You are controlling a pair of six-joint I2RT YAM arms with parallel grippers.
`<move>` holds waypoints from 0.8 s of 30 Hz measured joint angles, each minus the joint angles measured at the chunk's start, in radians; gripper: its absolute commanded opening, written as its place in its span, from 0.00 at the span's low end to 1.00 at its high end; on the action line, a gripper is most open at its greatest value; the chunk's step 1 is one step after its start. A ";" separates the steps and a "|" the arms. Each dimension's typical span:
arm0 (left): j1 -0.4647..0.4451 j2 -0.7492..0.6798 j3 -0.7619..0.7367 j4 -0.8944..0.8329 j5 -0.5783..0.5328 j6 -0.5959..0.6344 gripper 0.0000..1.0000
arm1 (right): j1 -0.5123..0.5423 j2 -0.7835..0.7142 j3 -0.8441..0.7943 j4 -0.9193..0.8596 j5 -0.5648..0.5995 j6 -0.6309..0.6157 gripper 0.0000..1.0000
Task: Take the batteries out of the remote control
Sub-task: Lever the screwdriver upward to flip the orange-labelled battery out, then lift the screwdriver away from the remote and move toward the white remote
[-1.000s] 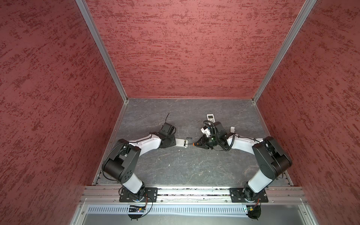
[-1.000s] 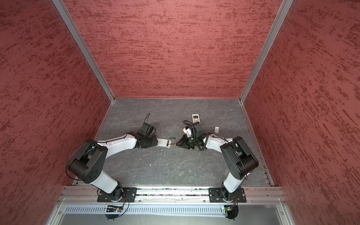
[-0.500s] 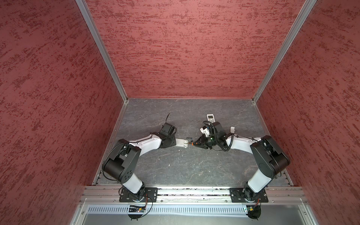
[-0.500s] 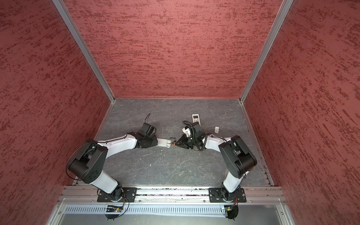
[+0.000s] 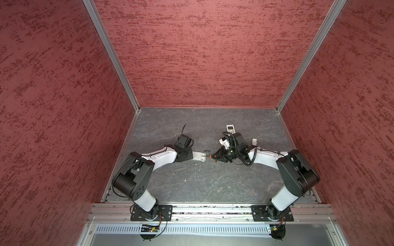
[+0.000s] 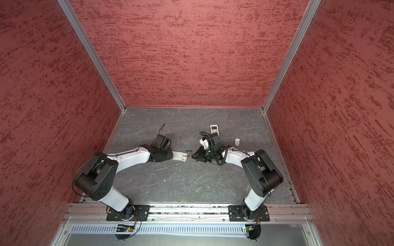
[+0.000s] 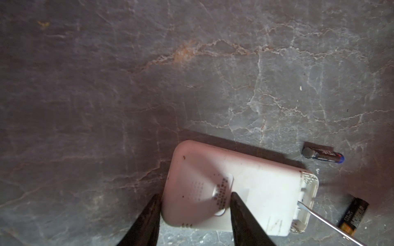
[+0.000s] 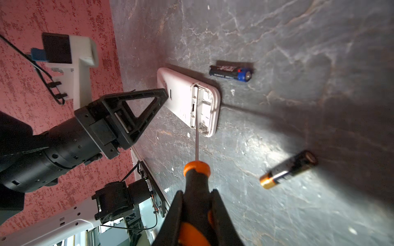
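Observation:
A white remote control [image 7: 255,191] lies face down on the grey table, its battery bay open and empty at the far end [image 8: 204,106]. My left gripper [image 7: 194,194] is half open at the remote's rounded end, a finger on each side. My right gripper [image 8: 197,191] is shut on the orange-and-black screwdriver [image 8: 197,176], whose thin shaft reaches into the open bay. Two batteries lie loose by the bay: one with a blue end [image 8: 231,73] beyond the remote, one with a gold end [image 8: 287,169] on the near side. Both top views show the grippers [image 5: 191,155] [image 5: 217,156] meeting mid-table.
A second white remote [image 5: 230,128] with a screen lies farther back, behind the right wrist. A small white cover [image 5: 254,141] sits to the right of that arm. Red walls enclose the table on three sides.
The right arm shifted slightly toward the remote and back with the screwdriver. The left arm and the remote stayed where they were.

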 measured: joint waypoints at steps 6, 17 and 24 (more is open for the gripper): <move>0.000 -0.007 0.002 -0.016 0.024 0.003 0.64 | -0.039 -0.158 -0.003 -0.079 0.045 -0.032 0.00; -0.008 -0.147 0.023 -0.103 0.017 0.003 0.66 | -0.112 -0.591 -0.059 -0.540 0.280 -0.096 0.00; -0.030 -0.198 0.027 -0.134 -0.015 -0.016 0.66 | -0.112 -0.745 -0.151 -0.765 0.338 -0.071 0.00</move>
